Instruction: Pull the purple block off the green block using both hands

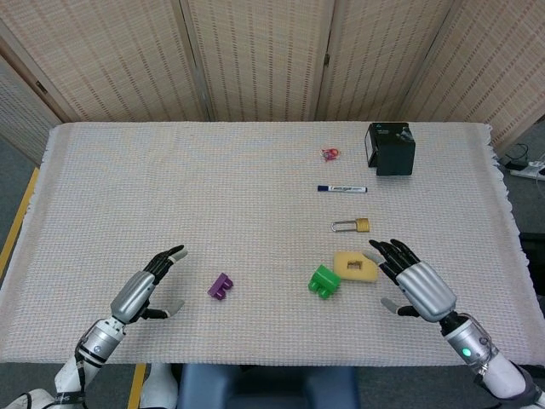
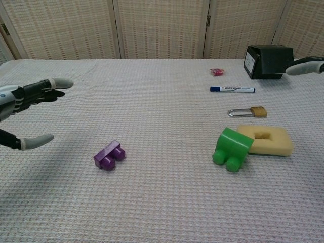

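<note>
The purple block (image 1: 220,286) (image 2: 109,155) lies on its side on the cloth, apart from the green block (image 1: 324,281) (image 2: 231,146). The green block leans against a yellow sponge (image 1: 356,267) (image 2: 265,139). My left hand (image 1: 142,288) (image 2: 23,109) is to the left of the purple block, fingers spread, holding nothing. My right hand (image 1: 417,288) is to the right of the sponge, fingers spread and empty; in the chest view only a fingertip (image 2: 304,66) of it shows at the right edge.
A padlock (image 1: 351,225) (image 2: 246,112), a blue marker (image 1: 342,188) (image 2: 232,89), a small red item (image 1: 329,153) (image 2: 217,72) and a black box (image 1: 390,148) (image 2: 268,61) lie on the far right part of the table (image 1: 170,187). Folding screens stand behind.
</note>
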Available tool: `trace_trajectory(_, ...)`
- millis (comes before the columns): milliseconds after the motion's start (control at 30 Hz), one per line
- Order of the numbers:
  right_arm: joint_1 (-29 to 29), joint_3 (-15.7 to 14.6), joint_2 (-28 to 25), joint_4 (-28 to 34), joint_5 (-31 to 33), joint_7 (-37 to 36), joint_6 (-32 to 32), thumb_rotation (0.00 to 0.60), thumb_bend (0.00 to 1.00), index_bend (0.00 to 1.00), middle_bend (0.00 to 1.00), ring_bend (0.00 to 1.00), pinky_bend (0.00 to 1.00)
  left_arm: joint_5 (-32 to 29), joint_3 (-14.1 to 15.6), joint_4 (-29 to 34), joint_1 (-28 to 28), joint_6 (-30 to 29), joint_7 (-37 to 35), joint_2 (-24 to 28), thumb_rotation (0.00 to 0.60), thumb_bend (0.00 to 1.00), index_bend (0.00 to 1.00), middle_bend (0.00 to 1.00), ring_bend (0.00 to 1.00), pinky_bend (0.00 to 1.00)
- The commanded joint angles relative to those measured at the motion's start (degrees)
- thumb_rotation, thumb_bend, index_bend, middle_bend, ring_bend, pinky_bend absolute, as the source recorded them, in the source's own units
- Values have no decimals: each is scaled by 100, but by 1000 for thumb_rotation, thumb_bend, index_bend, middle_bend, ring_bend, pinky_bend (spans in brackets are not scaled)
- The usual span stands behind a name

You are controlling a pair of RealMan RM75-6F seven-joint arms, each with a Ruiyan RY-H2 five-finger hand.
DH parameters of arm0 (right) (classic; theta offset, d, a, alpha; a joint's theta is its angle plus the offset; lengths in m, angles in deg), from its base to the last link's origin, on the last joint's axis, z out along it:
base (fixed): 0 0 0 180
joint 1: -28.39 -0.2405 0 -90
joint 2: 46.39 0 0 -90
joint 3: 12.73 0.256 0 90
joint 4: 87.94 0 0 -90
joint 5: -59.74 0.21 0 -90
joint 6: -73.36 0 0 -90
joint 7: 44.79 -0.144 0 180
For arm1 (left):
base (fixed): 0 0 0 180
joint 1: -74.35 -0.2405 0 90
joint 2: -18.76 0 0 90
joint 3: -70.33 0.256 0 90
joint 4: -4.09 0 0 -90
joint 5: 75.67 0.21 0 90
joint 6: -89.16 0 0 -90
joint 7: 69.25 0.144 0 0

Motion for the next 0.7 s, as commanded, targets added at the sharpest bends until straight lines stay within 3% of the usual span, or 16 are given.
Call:
trace_trajectory(33,978,61,6,354,181,2085,1044,600,332,0,0,0,0,297,527,518,-421,-186,1916,1029,600,389,0,0,0,0)
trace_trajectory(133,1334,153,296,375,402,2774,1354,600,332,0,0,0,0,173,530,741,-949,-817,3214,1173,600,392,0,0,0,0)
trace_trajectory(233,1488,175,473,299,558,2793,1347,600,331,0,0,0,0,274,501,484,-1464,-1637,3799,949,600,392,7,0,0,0)
trace_trajectory(300,1499,140,439,295,652,2473,1162,600,331,0,0,0,0,388,531,241,-1666,-1957,3806,854,600,391,21,0,0,0)
trace_trajectory(467,1483,305,447,213,767,2329,1030,600,331,0,0,0,0,146,233,-19,-1880,-2305,3977,754,600,390,25,0,0,0)
trace_trajectory(700,1426,382,443,230,786,2346,768,600,332,0,0,0,0,-105,109,80,-1983,-2246,3909,920,600,390,23,0,0,0)
